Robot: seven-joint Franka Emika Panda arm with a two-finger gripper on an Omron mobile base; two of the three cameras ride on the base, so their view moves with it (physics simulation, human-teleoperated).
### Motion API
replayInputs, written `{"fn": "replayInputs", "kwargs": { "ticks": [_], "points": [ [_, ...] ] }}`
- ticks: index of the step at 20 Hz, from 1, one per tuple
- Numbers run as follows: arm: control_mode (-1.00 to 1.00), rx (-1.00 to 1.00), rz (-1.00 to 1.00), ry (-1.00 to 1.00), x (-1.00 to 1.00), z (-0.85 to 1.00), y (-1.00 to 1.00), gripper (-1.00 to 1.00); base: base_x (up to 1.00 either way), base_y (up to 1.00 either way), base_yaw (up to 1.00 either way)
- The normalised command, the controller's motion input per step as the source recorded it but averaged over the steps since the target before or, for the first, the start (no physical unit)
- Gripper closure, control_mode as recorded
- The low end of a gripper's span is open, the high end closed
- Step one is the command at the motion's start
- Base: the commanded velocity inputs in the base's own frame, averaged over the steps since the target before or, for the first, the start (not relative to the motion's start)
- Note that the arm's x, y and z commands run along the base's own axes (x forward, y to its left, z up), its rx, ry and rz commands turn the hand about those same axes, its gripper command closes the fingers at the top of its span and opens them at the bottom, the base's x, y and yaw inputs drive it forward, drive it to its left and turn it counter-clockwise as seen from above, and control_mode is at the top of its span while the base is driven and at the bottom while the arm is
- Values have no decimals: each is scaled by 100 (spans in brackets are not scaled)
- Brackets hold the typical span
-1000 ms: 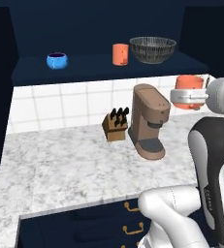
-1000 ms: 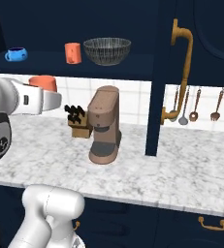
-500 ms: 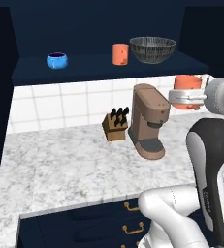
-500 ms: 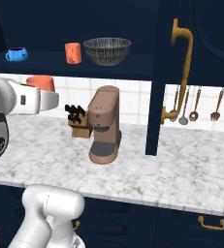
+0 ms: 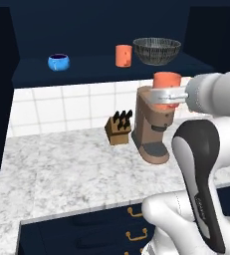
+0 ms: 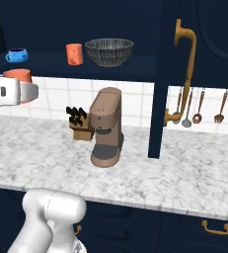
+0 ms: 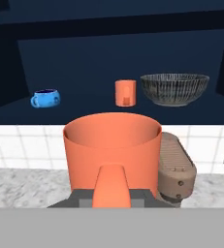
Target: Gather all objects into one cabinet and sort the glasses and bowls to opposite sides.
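Note:
My gripper [image 5: 164, 94] is shut on an orange-red cup [image 5: 166, 79], held upright in the air in front of the brown coffee machine [image 5: 154, 124] and to its left, below and in front of the cabinet shelf [image 5: 86, 68]. In the hand view this cup [image 7: 112, 145] stands close in front, its handle toward me. On the shelf of the dark navy cabinet stand a small blue mug [image 5: 58, 62] at the left, a second orange-red cup [image 5: 123, 56] in the middle, and a wide grey mesh bowl [image 5: 157, 51] right beside it. From the right I see the held cup [image 6: 18, 75].
A wooden knife block [image 5: 118, 130] stands left of the coffee machine on the marble counter [image 5: 61, 169]. At the right, a navy upright panel [image 6: 160, 99], a brass door handle and hanging utensils [image 6: 199, 106] line the wall. Navy drawers with brass handles sit below the counter.
The gripper with the orange-red cup has moved left and slightly upward, toward the cabinet shelf. The things on the shelf have not moved.

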Motion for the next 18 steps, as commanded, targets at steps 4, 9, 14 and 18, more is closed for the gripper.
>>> {"fn": "replayInputs", "kwargs": {
  "ticks": [4,9,14,18],
  "points": [
    [-100,0,16,0,57,1,67,100,0,0,0],
    [-100,0,12,0,61,1,57,100,0,0,0],
    [-100,0,1,2,59,10,62,100,0,0,0],
    [-100,0,-2,0,58,8,72,100,0,0,0]
  ]
}}
